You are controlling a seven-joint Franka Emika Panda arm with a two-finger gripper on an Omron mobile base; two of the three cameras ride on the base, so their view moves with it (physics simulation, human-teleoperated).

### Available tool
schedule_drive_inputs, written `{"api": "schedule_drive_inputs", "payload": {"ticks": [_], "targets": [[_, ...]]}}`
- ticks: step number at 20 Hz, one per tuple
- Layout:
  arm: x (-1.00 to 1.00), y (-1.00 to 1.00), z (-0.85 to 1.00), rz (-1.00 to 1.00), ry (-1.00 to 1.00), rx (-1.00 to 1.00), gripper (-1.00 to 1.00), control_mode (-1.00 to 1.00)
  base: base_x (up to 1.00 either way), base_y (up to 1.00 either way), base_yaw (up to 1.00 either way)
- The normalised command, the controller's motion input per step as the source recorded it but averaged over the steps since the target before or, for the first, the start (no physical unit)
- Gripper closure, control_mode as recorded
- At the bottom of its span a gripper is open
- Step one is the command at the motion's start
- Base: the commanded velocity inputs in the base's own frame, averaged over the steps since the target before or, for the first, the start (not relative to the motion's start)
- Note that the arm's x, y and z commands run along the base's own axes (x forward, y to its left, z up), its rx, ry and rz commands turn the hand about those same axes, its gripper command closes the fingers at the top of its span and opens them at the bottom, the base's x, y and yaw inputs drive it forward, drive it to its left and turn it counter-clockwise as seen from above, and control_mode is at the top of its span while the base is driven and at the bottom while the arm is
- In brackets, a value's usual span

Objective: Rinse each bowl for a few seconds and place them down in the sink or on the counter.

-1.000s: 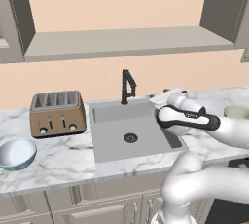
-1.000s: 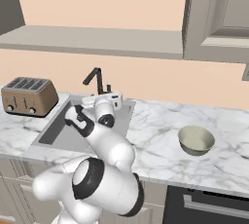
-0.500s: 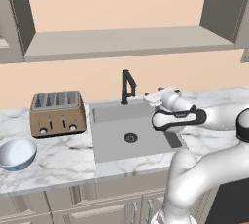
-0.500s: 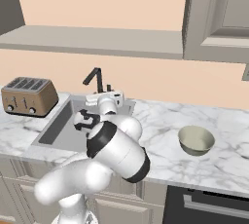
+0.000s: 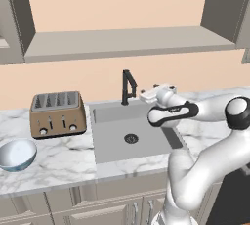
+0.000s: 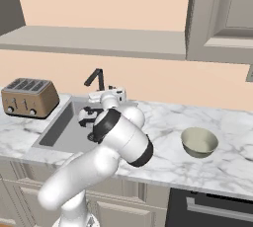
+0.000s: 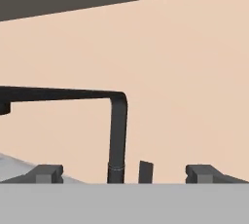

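Two bowls on marble counter, flanking sink.

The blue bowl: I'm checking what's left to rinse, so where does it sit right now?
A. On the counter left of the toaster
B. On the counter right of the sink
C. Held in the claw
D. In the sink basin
A: in the left base view the blue bowl rests on the counter at the far left, beyond the toaster, well away from the sink.
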Motion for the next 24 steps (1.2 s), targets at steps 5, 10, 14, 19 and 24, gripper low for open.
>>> {"api": "schedule_drive_inputs", "payload": {"ticks": [5, 10, 14, 19, 24], "targets": [[0.36, 0.02, -0.14, 0.00, 0.00, 0.00, -1.00, -1.00, 0.00, 0.00, 0.00], [0.34, 0.00, -0.24, 0.02, 0.00, 0.00, -1.00, -1.00, 0.00, 0.00, 0.00], [0.32, 0.00, -0.21, 0.02, 0.00, 0.00, -1.00, -1.00, 0.00, 0.00, 0.00], [0.36, 0.00, -0.15, 0.02, 0.00, 0.00, -1.00, -1.00, 0.00, 0.00, 0.00], [0.31, -0.05, -0.09, 0.02, 0.00, 0.02, -1.00, -1.00, 0.00, 0.00, 0.00]]}}
